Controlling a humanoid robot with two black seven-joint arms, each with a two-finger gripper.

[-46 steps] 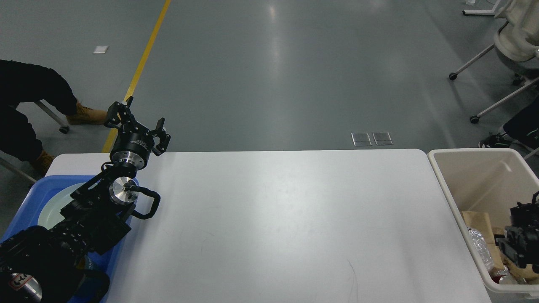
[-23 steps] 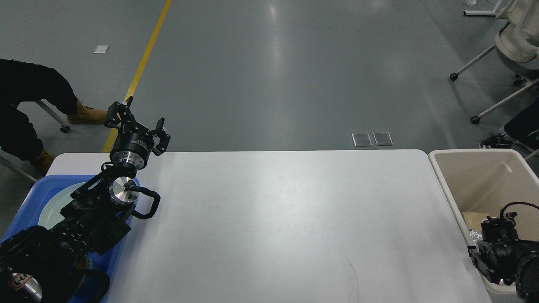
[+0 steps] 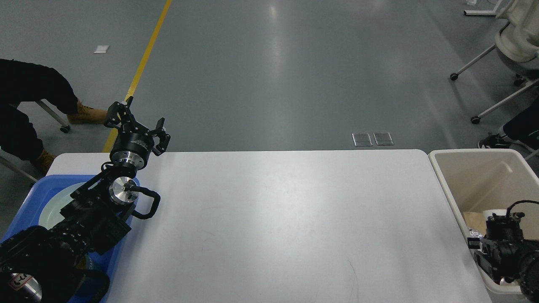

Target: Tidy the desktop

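Observation:
The desktop [image 3: 278, 219] is a wide white tabletop with rounded corners, and its surface lies bare. My left gripper [image 3: 141, 117] is held up over the far left corner of the desktop, open, with nothing between its fingers. My right arm enters at the bottom right. Its dark end, the right gripper [image 3: 500, 242], hangs at the near rim of the beige bin [image 3: 438, 176]. The right gripper's fingers cannot be told apart.
A blue tray [image 3: 25, 206] holding a pale plate [image 3: 52, 210] sits on the left end, partly under my left arm. The bin holds brown paper [image 3: 473, 219], foil and a white cup rim [image 3: 493, 213]. Seated people and chairs stand at far left and right.
My right arm has pulled back from inside the bin toward its near rim and the bottom right corner. A white cup rim now shows behind it. The left arm has not moved.

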